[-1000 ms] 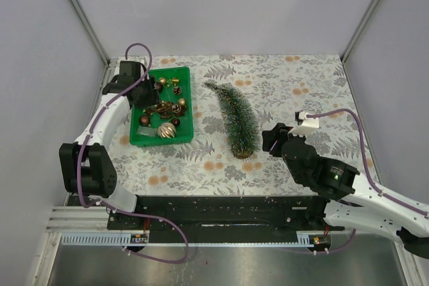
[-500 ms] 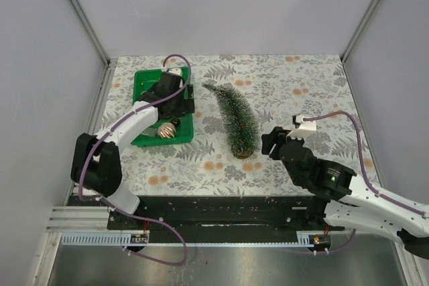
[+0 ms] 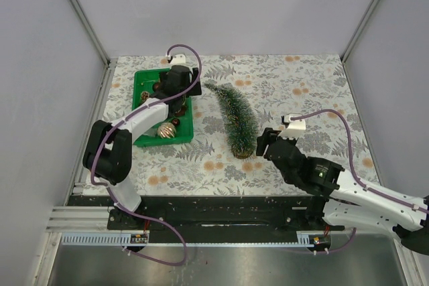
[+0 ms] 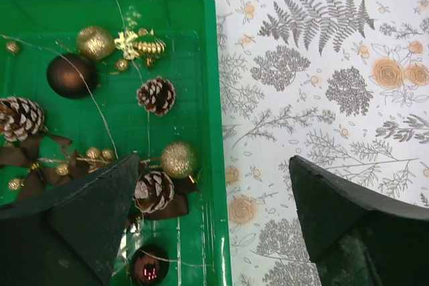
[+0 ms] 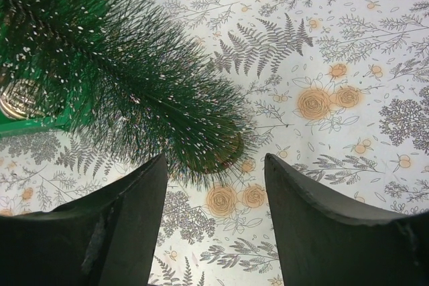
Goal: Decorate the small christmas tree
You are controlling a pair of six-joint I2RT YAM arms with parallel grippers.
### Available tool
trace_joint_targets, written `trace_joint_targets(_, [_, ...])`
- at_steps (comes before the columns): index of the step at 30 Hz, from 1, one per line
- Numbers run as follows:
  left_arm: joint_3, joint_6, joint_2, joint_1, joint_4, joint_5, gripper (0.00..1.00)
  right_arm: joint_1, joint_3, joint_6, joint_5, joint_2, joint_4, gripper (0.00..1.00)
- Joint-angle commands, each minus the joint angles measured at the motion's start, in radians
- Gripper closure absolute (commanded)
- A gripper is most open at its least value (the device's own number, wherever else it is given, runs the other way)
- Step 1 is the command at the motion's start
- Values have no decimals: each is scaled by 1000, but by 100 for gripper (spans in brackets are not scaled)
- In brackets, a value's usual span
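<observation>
Over the green tray's point(image 4: 210, 45) rim, the left tool point(image 4: 213, 165) gapes wide, empty; tangled wire point(image 4: 94, 98) could drag extra ornaments point(image 4: 156, 95). The right tool point(image 5: 216, 165), parted, might nudge the small christmas tree point(image 5: 134, 85).

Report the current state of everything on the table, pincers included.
small christmas tree: standing upright, bare.
green tray: holds loose ornaments.
left pincer: open, empty, above the tray's edge.
right pincer: open, empty, near the tree's base.
</observation>
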Motion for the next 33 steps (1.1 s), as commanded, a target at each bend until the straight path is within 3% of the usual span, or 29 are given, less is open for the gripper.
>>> trace_joint_targets(1, [42,96,14,-5,152,-67,1,8,0,2,15,17,29,32])
trace_joint_targets(10, [20,75,-4,-15,152,-133,1,6,-11,2,2,-2,33,31])
trace_joint_targets(12, [46,61,-13,-15,94,-130,1,6,-17,3,-3,-8,33,31])
trace_joint_targets(16, [140,71,-45,-43,-63,-137,15,6,-25,14,-9,-8,31,30])
trace_joint_targets(19, [230,32,-46,-57,-230,-216,8,8,-19,17,-11,0,31,30])
trace_joint_targets(20, [224,15,-55,-55,-250,-214,1,6,-17,17,-14,3,31,30])
trace_joint_targets(28, [187,-95,-142,-35,-495,-222,1,6,-20,26,-11,-14,11,29])
trace_joint_targets(33, [43,-146,-219,-6,-491,-297,6,6,-32,39,-18,0,23,29])
